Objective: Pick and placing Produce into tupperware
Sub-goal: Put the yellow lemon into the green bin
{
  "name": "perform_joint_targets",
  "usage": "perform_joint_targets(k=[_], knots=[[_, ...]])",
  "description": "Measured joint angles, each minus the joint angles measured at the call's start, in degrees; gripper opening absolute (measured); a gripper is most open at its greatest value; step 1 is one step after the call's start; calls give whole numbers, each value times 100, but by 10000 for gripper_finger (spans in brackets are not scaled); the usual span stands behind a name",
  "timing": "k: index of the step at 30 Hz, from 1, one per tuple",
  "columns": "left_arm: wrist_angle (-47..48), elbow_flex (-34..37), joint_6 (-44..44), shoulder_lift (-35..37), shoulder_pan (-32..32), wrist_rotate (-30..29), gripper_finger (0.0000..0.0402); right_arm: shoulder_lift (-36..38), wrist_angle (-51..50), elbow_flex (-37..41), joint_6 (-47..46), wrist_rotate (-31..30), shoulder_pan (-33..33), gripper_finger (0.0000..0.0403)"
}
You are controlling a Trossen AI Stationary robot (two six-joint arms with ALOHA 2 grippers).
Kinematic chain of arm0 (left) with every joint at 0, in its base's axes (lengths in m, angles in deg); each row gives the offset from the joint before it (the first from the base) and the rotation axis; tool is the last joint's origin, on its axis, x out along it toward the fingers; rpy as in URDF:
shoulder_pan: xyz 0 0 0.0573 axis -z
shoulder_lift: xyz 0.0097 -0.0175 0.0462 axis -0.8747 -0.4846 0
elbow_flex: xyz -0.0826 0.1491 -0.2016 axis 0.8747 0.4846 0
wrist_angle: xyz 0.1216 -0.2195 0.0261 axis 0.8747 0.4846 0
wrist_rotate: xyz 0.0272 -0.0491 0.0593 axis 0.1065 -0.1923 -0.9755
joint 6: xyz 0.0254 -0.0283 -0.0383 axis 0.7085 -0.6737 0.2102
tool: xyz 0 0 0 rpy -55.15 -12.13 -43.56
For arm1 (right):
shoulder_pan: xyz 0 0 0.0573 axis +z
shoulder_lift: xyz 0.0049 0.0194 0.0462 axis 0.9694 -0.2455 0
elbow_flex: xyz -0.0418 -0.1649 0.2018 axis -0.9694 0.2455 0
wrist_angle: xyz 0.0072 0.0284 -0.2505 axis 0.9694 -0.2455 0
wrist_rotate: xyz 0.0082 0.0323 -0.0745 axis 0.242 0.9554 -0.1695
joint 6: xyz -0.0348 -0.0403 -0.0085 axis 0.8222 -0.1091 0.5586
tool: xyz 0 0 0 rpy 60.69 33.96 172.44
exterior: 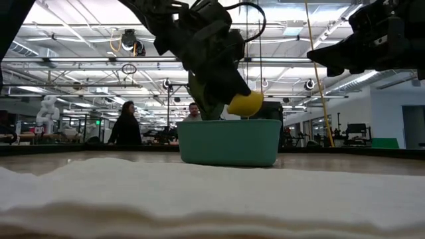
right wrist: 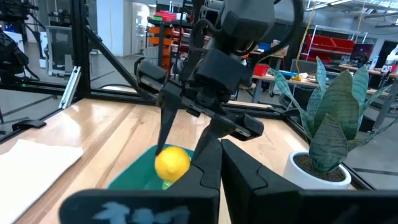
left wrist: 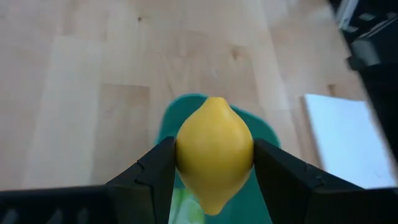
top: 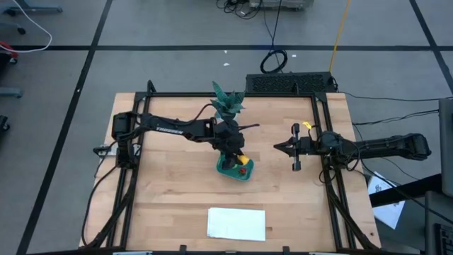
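High view: the left gripper (top: 239, 157) sits at frame centre, directly above the teal tupperware (top: 231, 172). A red piece (top: 241, 170) lies inside it. The right gripper (top: 279, 147) waits right of centre, well apart. A white sheet (top: 236, 222) lies at lower centre and a potted plant (top: 228, 103) above centre.

Low view: the lemon (exterior: 246, 103) hangs just above the tupperware (exterior: 229, 142) rim, at centre.

Left wrist view: both fingers (left wrist: 149, 177) clamp the lemon (left wrist: 214, 152) across its width. Its long axis runs vertically in frame, pointed tip toward the bottom edge, over the tupperware (left wrist: 173, 113). A light-green piece (left wrist: 186, 209) shows beneath.

Right wrist view: the right gripper's (right wrist: 219, 163) jaws are closed and empty. The lemon (right wrist: 171, 163) is at lower centre.

Risk: releasing near the rim could bounce the lemon off the pieces inside and out onto the table.
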Motion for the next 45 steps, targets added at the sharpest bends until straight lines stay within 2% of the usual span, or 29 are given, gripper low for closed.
perform_joint_targets(k=[4, 9, 26, 30, 45], knots=[[-29, 0, -209, 0, -58, 396, 184, 0, 18, 0, 0, 1, 2, 0], [-16, 0, -266, -16, -70, 405, 184, 0, 27, 0, 0, 2, 2, 0], [-201, 2, -304, -155, -59, 231, 184, -7, 38, 0, 2, 0, 2, 0], [-207, 2, -222, -196, -10, 15, 184, -5, 38, 0, 2, -1, 2, 0], [-361, 2, -206, -514, 112, 12, 184, -17, 38, 4, 3, -1, 0, 0]])
